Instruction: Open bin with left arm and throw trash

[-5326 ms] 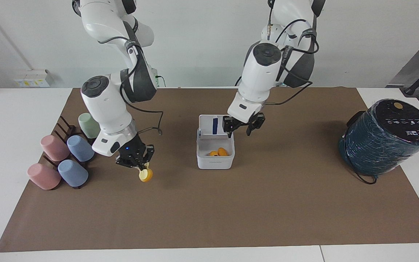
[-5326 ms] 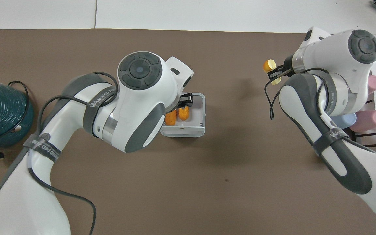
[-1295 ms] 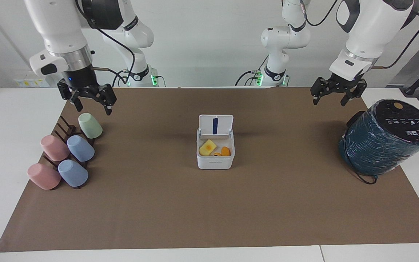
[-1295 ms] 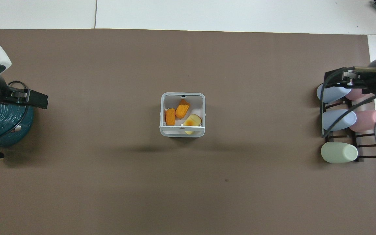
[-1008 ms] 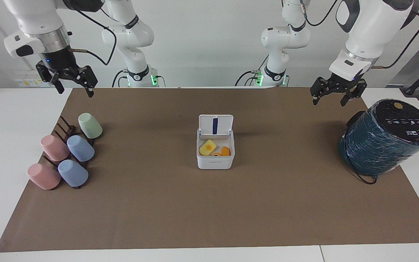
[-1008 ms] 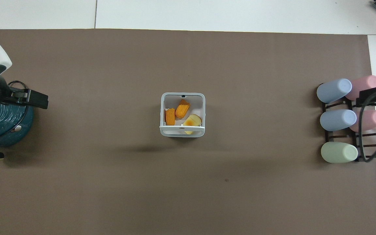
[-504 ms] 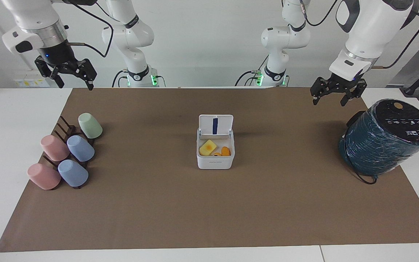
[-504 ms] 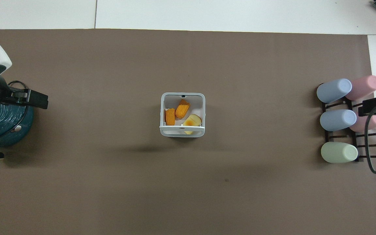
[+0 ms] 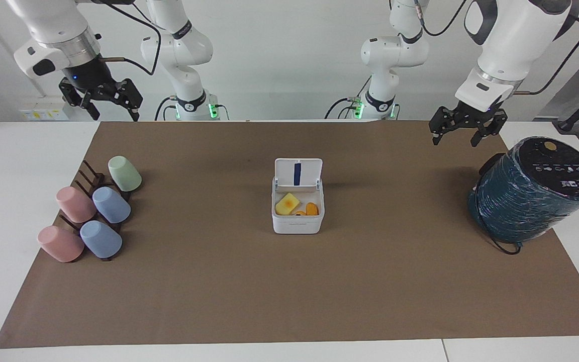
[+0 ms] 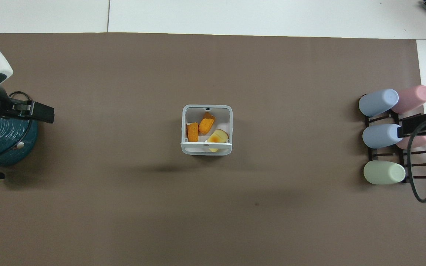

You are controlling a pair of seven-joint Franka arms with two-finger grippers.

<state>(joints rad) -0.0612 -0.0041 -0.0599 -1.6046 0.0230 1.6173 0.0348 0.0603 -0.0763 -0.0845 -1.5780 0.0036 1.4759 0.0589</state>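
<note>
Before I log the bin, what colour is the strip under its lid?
Blue, on the raised lid of the bin; facing view shows it best.

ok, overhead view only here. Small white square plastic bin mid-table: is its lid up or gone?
Observer: Up. The hinged white lid of the small white square plastic bin stands upright on the edge nearer to the robots.
Operator: Left arm's jaws?
Observer: The left gripper hangs over the brown mat beside the big dark teal cylinder, jaws open, empty.
Operator: Right?
Observer: The right gripper is high above the pastel plastic cups, jaws open, empty.
</note>
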